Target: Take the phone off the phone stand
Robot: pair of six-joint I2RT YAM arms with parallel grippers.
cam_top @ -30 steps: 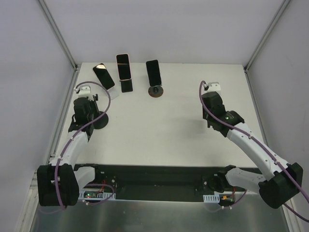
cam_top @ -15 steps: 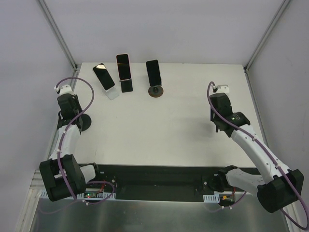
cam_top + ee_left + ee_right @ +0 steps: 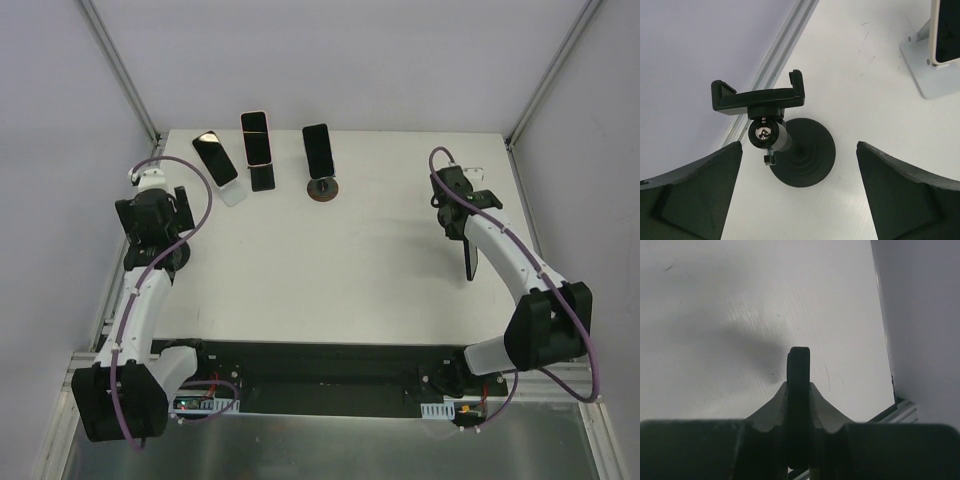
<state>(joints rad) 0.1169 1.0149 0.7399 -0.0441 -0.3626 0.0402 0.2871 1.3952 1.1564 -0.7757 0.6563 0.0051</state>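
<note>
The phone is off its stand and held in the right tool, at about 3 o'clock on the desk, near the right edge. It hangs as a dark narrow slab below the tool, long side running roughly from 12 to 6 o'clock. In the right wrist view it shows edge-on, a thin black strip pinched between the two fingers, which press on its flat faces; the tool is closed on the phone. From these views I cannot tell whether the phone's lower end touches the desk.

The phone stand sits at about 9 o'clock, close to the left edge rail. It has a round black base, a short post with a ball joint, and a black clamp cradle with nothing in it, tilted toward the rail. The left tool hangs directly above this stand with its fingers spread wide, one on each side of the base and touching neither base nor cradle; it grips nothing.

Along the far edge, at 11 to 12 o'clock, three more handsets stand in holders: the left handset leaning on a white stand, the middle handset on a black stand, and the right handset on a round brown base. The white stand is the one nearest the empty phone stand, at its 1 o'clock.
</note>
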